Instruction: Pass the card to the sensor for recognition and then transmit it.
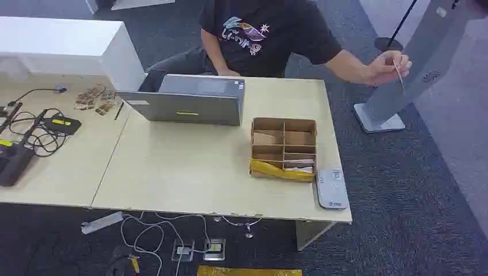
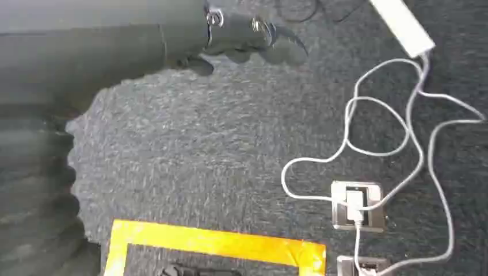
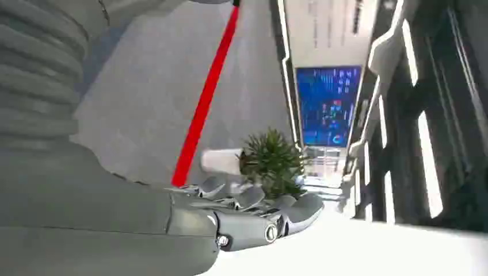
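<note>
A person's hand (image 1: pixel 384 68) holds the thin card (image 1: pixel 399 77) up beside the table, the cardboard box (image 1: pixel 283 149) has cards in its little compartments, and both robot hands, left (image 2: pixel 241 34) and right (image 3: pixel 253 213), hold nothing, fingers loosely apart.

Head: high, facing down over the pale wooden table (image 1: pixel 190 167).
Left wrist: close above dark carpet, sharing the white cables (image 2: pixel 403 144).
Right wrist: sideways, across the room.
</note>
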You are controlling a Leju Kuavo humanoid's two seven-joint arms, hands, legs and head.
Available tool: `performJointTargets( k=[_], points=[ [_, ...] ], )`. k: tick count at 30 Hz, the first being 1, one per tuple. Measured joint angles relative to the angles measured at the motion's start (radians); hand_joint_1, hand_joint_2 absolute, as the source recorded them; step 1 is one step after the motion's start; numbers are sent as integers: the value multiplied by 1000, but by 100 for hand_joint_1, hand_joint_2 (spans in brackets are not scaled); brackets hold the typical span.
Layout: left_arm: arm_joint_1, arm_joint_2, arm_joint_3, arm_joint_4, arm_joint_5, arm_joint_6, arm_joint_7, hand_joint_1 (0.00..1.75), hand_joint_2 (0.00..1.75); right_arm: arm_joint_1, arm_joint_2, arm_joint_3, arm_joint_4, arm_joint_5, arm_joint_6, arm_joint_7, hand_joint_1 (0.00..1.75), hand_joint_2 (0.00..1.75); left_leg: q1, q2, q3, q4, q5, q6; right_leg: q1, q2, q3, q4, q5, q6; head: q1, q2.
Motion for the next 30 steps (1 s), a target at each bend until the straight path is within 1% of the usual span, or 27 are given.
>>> performJointTargets(
  k=[3,5,7,10,12,14,16,18,19,21,24,30],
  points=[
    [-13,-3,-19,-1,-11,-1,8,0,175,10,-9,165,-51,169,15,5,0,175,-1,-1,0,0,1,0,-1,-1,-1,0,1,0,-2,0],
    [-26,-3,-38,-1,-18,-9,27,0,175,10,-14,262,-79,317,37,7,0,175,0,-2,0,0,2,1,0,-2,0,0,1,0,-1,0],
    [-45,-4,-45,-1,-24,-21,56,0,175,10,-11,339,-90,451,65,5,0,175,0,-3,-1,0,2,0,0,-3,0,0,1,0,-1,0],
    [-84,-4,-62,-1,-29,-34,97,0,175,9,-2,437,-98,550,101,2,0,175,0,-8,-3,0,4,-1,0,-8,0,1,1,0,-1,0],
    [-109,-4,-64,-1,-29,-40,117,0,175,3,7,496,-98,584,115,2,0,175,0,-11,-3,0,5,-1,0,-10,-1,1,1,0,0,0],
    [-126,-3,-71,-1,-29,-42,125,0,175,-1,17,545,-98,595,119,3,0,175,0,-12,-4,0,5,-1,0,-11,-1,1,1,0,-1,0],
    [-132,-2,-81,-1,-29,-43,126,0,175,-3,24,581,-98,599,120,4,0,175,0,-12,-4,0,5,-1,0,-11,-1,1,1,0,-1,0],
    [-134,-2,-83,-1,-29,-44,127,0,175,-6,26,597,-99,601,124,3,0,175,0,-12,-4,0,5,-1,0,-11,-1,1,1,0,-1,0],
    [-137,-1,-85,-1,-29,-48,133,0,175,-10,29,619,-98,607,137,0,0,175,0,-12,-5,0,5,-1,0,-11,-2,1,1,0,-1,0],
    [-153,1,-86,-1,-29,-54,153,0,175,-20,38,662,-97,624,162,-9,0,175,0,-12,-5,0,5,-1,0,-11,-2,1,1,0,-1,0],
    [-195,5,-87,-1,-29,-69,199,0,175,-26,69,730,-92,643,196,-9,0,175,2,-12,-5,0,5,-1,2,-11,-2,1,1,0,-1,0],
    [-217,22,-87,-2,-29,-79,254,0,175,-43,124,817,-69,646,208,1,0,175,3,-13,-5,0,6,-2,3,-12,-2,1,1,0,-1,0]
  ],
)
